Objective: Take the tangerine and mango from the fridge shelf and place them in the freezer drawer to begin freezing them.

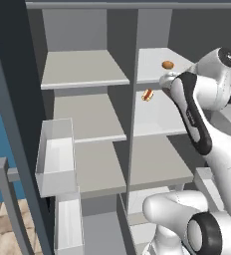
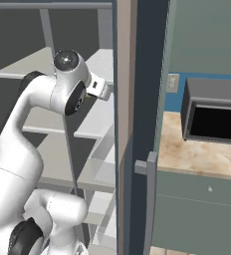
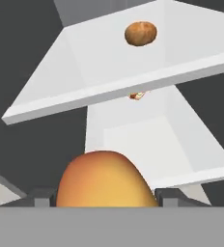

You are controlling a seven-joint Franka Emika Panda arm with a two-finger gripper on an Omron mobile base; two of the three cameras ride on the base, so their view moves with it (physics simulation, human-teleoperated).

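Observation:
In the hand view the yellow-orange mango (image 3: 104,181) sits between my two dark fingertips, and my gripper (image 3: 104,200) is shut on it. It hangs in front of the fridge's right-hand shelves. The small dull-orange tangerine (image 3: 141,34) lies on the top right shelf (image 3: 109,72), above and beyond the mango. From the left base view the tangerine (image 1: 168,64) rests near the shelf's middle, just above my white hand (image 1: 166,78). The fingers and mango are hidden there behind the arm. The freezer drawer is out of view.
A red-and-tan hot dog (image 1: 147,94) lies on the second right shelf (image 1: 157,127). A vertical divider (image 1: 132,124) splits the fridge into left and right shelves. Pale door bins (image 1: 55,157) hang on the open left door. The right door's edge (image 2: 132,124) stands close beside my arm.

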